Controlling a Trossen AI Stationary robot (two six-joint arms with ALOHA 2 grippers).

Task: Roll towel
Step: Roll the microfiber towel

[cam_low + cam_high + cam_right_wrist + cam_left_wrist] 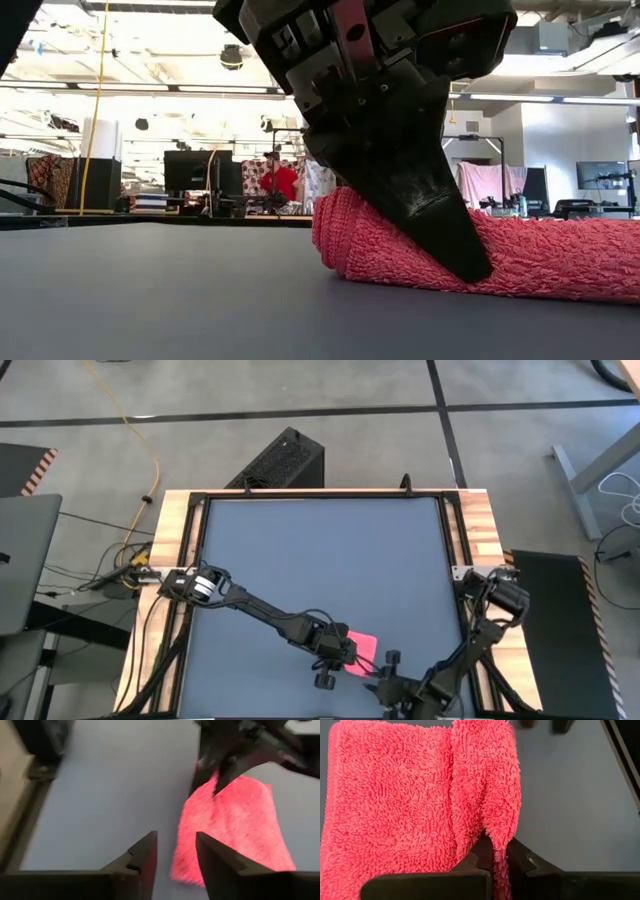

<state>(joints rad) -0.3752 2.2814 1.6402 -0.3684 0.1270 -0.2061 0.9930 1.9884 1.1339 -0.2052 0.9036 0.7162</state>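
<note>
Left hand [493, 862] pinches towel [410, 800] — reaching low.

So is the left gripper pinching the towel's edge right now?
Yes, in the left wrist view the left gripper has its fingers closed together on a fold of the pink towel.

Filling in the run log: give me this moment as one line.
towel: partly rolled, near table edge | left tool: shut on towel fold | right tool: open, empty, beside towel | table: dark grey
</note>
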